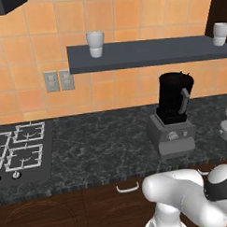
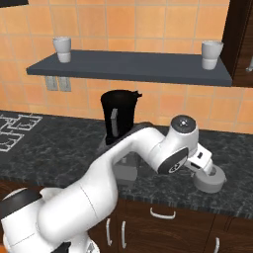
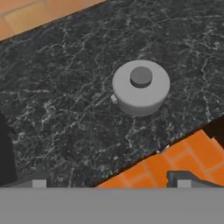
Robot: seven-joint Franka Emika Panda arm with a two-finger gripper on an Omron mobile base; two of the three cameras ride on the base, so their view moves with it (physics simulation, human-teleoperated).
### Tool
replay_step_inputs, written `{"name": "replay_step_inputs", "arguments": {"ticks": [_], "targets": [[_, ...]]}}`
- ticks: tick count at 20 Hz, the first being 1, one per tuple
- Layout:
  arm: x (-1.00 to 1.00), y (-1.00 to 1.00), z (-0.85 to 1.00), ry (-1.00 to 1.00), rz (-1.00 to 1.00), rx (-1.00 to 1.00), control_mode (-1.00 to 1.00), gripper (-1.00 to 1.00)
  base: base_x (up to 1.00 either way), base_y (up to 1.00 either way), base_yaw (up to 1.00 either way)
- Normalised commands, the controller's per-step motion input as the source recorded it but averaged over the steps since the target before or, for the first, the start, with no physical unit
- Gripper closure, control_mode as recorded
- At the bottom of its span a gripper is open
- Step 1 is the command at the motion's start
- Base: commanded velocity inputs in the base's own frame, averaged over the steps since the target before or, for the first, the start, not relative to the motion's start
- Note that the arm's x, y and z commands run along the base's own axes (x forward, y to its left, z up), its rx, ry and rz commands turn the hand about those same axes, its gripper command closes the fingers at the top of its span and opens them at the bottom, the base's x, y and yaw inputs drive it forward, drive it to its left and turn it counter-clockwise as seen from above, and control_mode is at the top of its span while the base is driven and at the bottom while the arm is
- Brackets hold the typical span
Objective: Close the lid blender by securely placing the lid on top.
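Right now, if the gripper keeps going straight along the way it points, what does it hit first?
Most likely the lid, lying on the dark counter ahead of the gripper. It sits slightly off centre in the hand view, so the fingertips might meet the counter beside it; depth is hard to judge.

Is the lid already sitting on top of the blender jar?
No, the lid lies flat on the dark counter, while the blender jar stands open-topped.

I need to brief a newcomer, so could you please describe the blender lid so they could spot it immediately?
Start at the dark marbled counter and find the black-jarred blender. To its right, near the counter's front edge, lies the lid: a low round grey cap with a darker centre knob, unlike the white cups on the shelf.
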Motion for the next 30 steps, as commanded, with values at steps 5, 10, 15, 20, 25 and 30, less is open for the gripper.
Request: {"name": "replay_step_inputs", "arguments": {"ticks": [5, 10, 15, 20, 25, 30], "targets": [[0.38, -0.43, -0.42, 0.07, 0.0, 0.0, -1.0, -1.0, 0.0, 0.0, 0.0], [0.34, -0.37, -0.29, 0.02, 0.0, 0.0, -1.0, -1.0, 0.0, 0.0, 0.0], [0.22, -0.41, -0.14, 0.0, 0.0, 0.0, -1.0, -1.0, 0.0, 0.0, 0.0], [0.17, -0.25, -0.15, 0.0, 0.0, 0.0, -1.0, -1.0, 0.0, 0.0, 0.0], [0.24, -0.05, -0.18, 0.02, 0.0, 0.0, -1.0, -1.0, 0.0, 0.0, 0.0], [0.25, -0.09, -0.21, 0.04, 0.0, 0.0, -1.0, -1.0, 0.0, 0.0, 0.0]]}}
